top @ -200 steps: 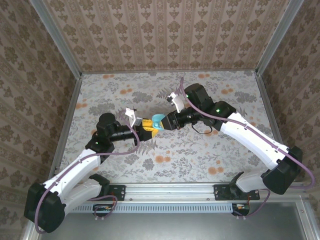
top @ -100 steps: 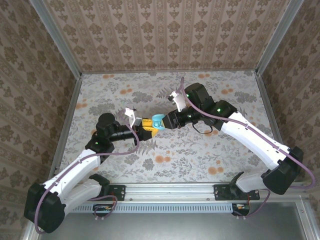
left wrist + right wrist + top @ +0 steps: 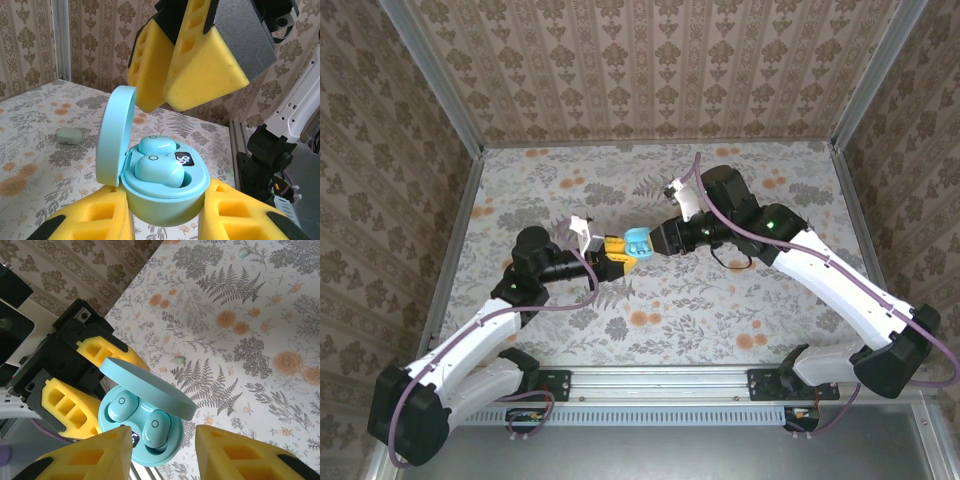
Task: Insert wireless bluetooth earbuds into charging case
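My left gripper [image 3: 618, 250] is shut on the charging case [image 3: 637, 241], a sky-blue oval held above the table between its yellow fingers [image 3: 95, 217]. The case [image 3: 167, 202] has its lid [image 3: 112, 135] hinged up. Both teal earbuds [image 3: 159, 170] [image 3: 156, 145] sit in its wells beside a small lit display [image 3: 184, 160]. My right gripper [image 3: 658, 240] hovers open just over the case, its fingers [image 3: 200, 65] apart and holding nothing. In the right wrist view the earbuds [image 3: 120, 406] [image 3: 156, 428] lie under the raised lid [image 3: 150, 390], between my right gripper's [image 3: 165, 452] fingertips.
A small pale green piece [image 3: 70, 135] lies on the floral tabletop [image 3: 720, 300] behind the case. Patterned walls [image 3: 650, 70] close in three sides. A metal rail [image 3: 660, 380] runs along the near edge by the arm bases.
The right arm has swung outward to the right and its gripper has drawn slightly back from the case. The left arm and the case have stayed put.
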`<state>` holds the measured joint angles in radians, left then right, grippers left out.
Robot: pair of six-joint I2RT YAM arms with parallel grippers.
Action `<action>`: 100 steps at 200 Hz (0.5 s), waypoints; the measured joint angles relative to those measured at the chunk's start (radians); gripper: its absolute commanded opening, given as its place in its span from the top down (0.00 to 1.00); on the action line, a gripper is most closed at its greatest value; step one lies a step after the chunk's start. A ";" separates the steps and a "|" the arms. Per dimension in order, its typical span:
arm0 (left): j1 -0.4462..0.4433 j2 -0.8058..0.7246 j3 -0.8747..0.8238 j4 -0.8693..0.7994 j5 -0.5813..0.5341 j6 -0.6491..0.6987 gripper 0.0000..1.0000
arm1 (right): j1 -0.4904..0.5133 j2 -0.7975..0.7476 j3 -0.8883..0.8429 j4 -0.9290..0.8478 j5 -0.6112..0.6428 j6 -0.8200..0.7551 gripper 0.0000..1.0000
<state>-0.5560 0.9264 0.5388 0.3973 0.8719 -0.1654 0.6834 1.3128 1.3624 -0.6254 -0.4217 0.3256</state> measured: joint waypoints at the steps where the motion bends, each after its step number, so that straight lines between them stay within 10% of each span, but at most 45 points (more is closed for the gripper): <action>1: 0.000 0.000 0.000 0.000 0.000 0.000 0.88 | 0.000 0.000 0.000 0.000 0.000 0.000 0.61; 100: 0.000 0.000 0.001 0.000 0.000 0.000 0.88 | -0.020 -0.022 0.014 0.051 0.031 0.053 0.60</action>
<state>-0.5560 0.9268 0.5400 0.3977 0.8719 -0.1654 0.6632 1.2911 1.3762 -0.5747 -0.3912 0.3790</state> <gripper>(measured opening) 0.281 0.405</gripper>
